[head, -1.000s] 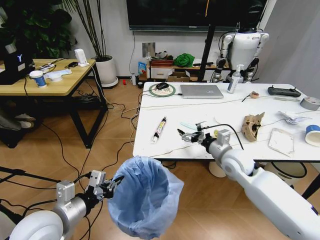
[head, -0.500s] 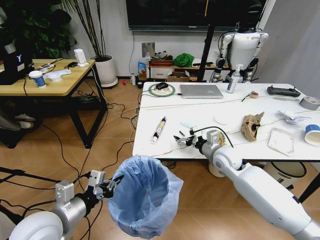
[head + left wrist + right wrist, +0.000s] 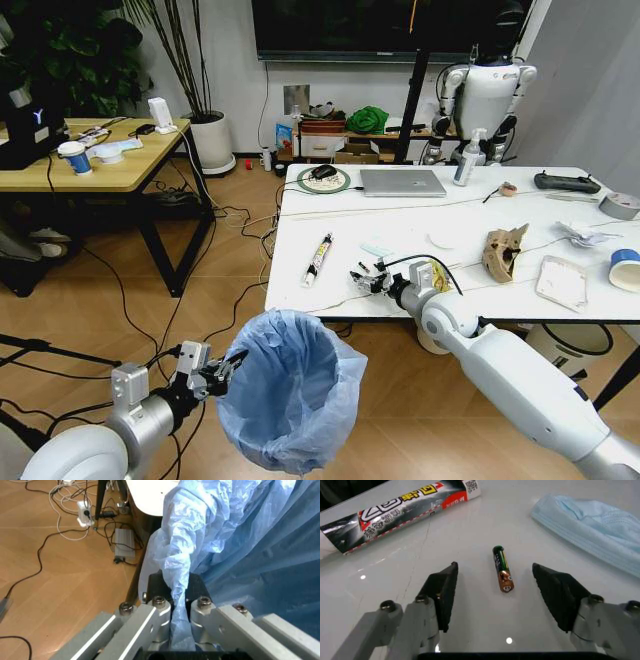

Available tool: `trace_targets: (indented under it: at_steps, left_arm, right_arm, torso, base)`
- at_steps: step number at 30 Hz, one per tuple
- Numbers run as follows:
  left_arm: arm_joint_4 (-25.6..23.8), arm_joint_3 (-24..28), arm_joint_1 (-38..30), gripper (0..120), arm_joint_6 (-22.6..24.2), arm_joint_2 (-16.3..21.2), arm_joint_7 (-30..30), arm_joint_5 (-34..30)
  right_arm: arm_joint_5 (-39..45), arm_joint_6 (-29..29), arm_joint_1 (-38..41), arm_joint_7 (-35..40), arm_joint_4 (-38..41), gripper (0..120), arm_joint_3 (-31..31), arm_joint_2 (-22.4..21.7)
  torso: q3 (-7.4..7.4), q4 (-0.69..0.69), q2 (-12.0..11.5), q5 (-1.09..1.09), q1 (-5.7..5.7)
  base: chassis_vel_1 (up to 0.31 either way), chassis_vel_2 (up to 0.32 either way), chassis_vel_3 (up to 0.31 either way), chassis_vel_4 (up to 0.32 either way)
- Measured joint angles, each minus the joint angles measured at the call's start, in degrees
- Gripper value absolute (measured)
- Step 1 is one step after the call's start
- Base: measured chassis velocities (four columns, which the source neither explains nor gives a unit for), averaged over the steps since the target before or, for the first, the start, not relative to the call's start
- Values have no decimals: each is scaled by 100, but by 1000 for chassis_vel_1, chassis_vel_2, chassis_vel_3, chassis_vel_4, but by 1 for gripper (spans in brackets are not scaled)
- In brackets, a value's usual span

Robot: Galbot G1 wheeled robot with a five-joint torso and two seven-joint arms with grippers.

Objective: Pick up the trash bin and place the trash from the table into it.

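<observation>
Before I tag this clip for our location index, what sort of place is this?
Probably an office or robotics lab: a white table bearing a laptop, a wall screen behind, and another robot standing by the wall.

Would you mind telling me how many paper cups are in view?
2: one paper cup at the marble table's right edge, another cup on the wooden desk at left. Others may be hidden.
</observation>
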Motion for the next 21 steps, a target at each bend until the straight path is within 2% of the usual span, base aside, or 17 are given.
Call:
trace_targets:
  at_steps: [1, 7, 9, 14, 21]
  left_arm:
    - [0, 0, 0, 0, 0, 0, 0, 0]
    - [7, -11, -40, 0, 0, -22, 0, -33]
    - [7, -11, -42, 0, 0, -33, 1, -33]
    - [8, -8, -20, 0, -2, -101, 9, -21]
    - [8, 4, -48, 0, -4, -147, 2, -18]
  right_arm:
    - [0, 0, 0, 0, 0, 54, 0, 0]
    - [-33, 5, 34, -1, -37, 26, -65, -9]
    - [-37, 6, 34, -2, -37, 23, -73, -10]
    - [-61, 10, 16, -4, -26, 3, -120, -11]
    - [39, -1, 20, -5, 126, 0, -87, -31]
  torso:
    - [0, 0, 0, 0, 0]
    - [0, 0, 0, 0, 0]
    - [0, 0, 0, 0, 0]
    - [-1, 0, 1, 0, 0]
    - [1, 1, 0, 3, 0]
  base:
    - [0, 0, 0, 0]
    - [0, 0, 0, 0]
    - [0, 0, 0, 0]
    - [0, 0, 0, 0]
    - [0, 0, 0, 0]
